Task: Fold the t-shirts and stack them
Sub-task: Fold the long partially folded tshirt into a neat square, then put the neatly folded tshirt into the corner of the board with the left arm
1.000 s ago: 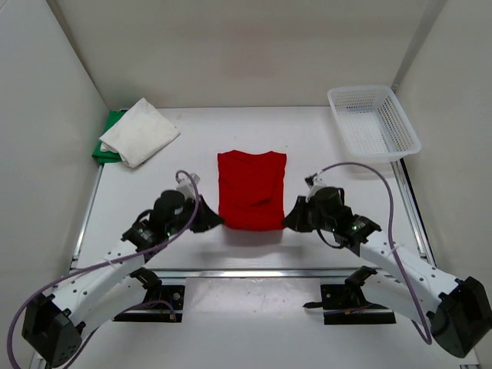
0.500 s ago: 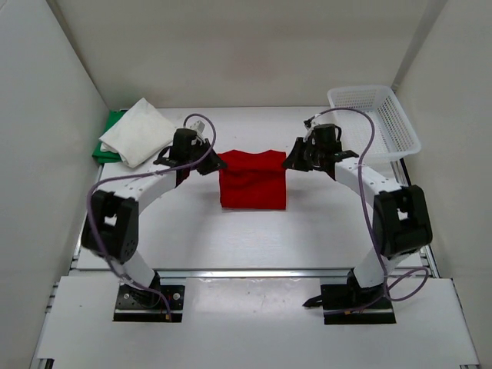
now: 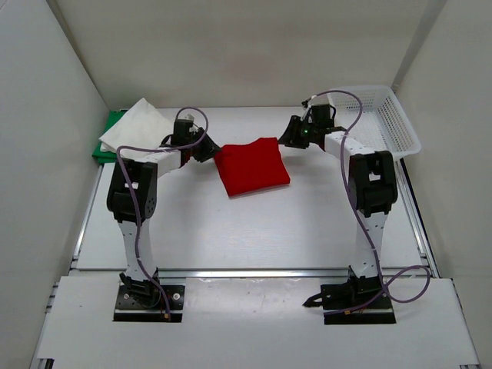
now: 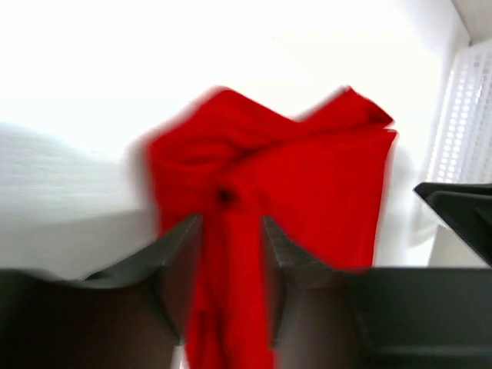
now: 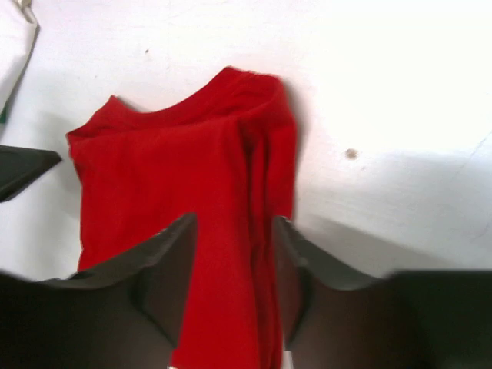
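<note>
The red t-shirt (image 3: 252, 165) lies folded and slightly askew on the table's far middle; it also fills the left wrist view (image 4: 307, 184) and the right wrist view (image 5: 169, 169). My left gripper (image 3: 206, 148) (image 4: 229, 223) is at its left far corner, jaws apart, with red cloth loose between the fingers. My right gripper (image 3: 286, 139) (image 5: 234, 223) stands open at the right far corner, over the shirt's folded edge. The white t-shirt (image 3: 140, 129) lies folded on top of the green t-shirt (image 3: 106, 144) at the far left.
A white mesh basket (image 3: 375, 121) sits at the far right corner, just beyond the right arm (image 3: 361, 165). White walls close the table in on the left, back and right. Both arms stretch far forward over the table.
Both grippers carried the red shirt's near edge to the far side, folding it in half and skewing it. Both jaws, shut on the cloth before, have now opened.
</note>
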`<state>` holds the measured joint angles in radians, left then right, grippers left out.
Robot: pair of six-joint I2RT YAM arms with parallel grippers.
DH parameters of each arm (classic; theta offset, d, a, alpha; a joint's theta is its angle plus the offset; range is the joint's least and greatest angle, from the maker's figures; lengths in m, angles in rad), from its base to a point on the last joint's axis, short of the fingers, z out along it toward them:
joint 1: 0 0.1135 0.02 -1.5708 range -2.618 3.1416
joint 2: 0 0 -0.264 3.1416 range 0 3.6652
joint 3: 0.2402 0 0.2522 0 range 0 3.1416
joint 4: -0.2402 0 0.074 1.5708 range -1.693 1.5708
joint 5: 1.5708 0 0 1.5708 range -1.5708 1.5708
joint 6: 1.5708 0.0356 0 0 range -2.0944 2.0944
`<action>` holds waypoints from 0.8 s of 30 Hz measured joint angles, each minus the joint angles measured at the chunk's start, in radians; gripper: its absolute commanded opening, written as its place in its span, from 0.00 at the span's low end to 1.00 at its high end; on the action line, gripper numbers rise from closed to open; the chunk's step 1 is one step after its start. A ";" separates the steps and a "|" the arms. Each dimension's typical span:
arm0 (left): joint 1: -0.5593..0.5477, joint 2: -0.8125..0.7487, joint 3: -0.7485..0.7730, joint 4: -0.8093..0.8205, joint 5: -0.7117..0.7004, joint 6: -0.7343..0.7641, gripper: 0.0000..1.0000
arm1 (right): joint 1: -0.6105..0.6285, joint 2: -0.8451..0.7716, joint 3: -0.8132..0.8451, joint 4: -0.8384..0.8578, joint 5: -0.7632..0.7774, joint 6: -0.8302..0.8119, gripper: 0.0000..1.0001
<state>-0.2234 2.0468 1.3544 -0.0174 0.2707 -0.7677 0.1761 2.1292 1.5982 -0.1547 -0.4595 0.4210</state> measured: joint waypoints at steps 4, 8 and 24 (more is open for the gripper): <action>0.064 -0.014 -0.052 0.066 -0.003 -0.048 0.46 | -0.008 0.023 0.043 -0.023 0.002 -0.017 0.50; 0.053 -0.083 -0.123 0.107 -0.026 -0.052 0.45 | 0.000 -0.048 -0.028 0.000 0.034 -0.028 0.04; -0.156 -0.233 -0.657 0.517 0.056 -0.161 0.47 | 0.091 -0.217 -0.620 0.314 -0.055 0.126 0.00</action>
<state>-0.3794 1.8133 0.6975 0.4999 0.3264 -0.9287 0.2672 1.9121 0.9783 0.1593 -0.5140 0.5465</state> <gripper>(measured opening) 0.403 0.004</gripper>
